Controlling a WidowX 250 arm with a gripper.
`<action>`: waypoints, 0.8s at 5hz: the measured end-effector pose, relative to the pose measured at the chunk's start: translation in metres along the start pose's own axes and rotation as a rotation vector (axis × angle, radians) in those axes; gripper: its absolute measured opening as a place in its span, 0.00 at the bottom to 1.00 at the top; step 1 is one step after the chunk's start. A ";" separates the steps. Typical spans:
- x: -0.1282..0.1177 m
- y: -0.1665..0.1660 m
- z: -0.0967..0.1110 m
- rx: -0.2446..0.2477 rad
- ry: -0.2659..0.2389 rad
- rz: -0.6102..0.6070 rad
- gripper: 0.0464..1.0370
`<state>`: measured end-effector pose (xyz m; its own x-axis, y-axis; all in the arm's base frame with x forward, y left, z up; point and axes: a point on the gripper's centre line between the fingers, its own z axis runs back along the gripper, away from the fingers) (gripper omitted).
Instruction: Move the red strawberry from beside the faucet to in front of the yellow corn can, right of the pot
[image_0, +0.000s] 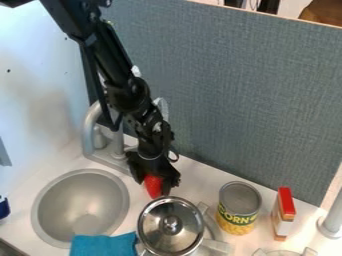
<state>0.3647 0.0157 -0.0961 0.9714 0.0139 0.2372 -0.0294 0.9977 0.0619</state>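
The gripper (154, 184) hangs low over the counter between the sink bowl and the lidded pot, shut on a red object (153, 186). Part of that object is hidden by the fingers, and its lower end is close to the far rim of the pot. A metal lid with a silver knob covers the silver pot (172, 242). Right of the pot stands a corn can (238, 209), upright. Farther right is a small box with a red top (283, 214), also upright.
A round metal sink (46, 200) is at left, with a grey faucet (89, 131) behind it. A blue cloth (104, 245) lies at the front. A grey panel (234, 90) stands behind the counter, and a grey post (330, 222) is at right.
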 end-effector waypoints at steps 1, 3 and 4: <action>-0.002 0.001 0.000 0.005 0.031 0.060 0.91; -0.005 -0.001 0.022 -0.014 0.023 0.123 0.76; -0.001 -0.002 0.052 -0.052 -0.008 0.155 0.76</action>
<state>0.3512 0.0097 -0.0458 0.9542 0.1676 0.2478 -0.1663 0.9857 -0.0267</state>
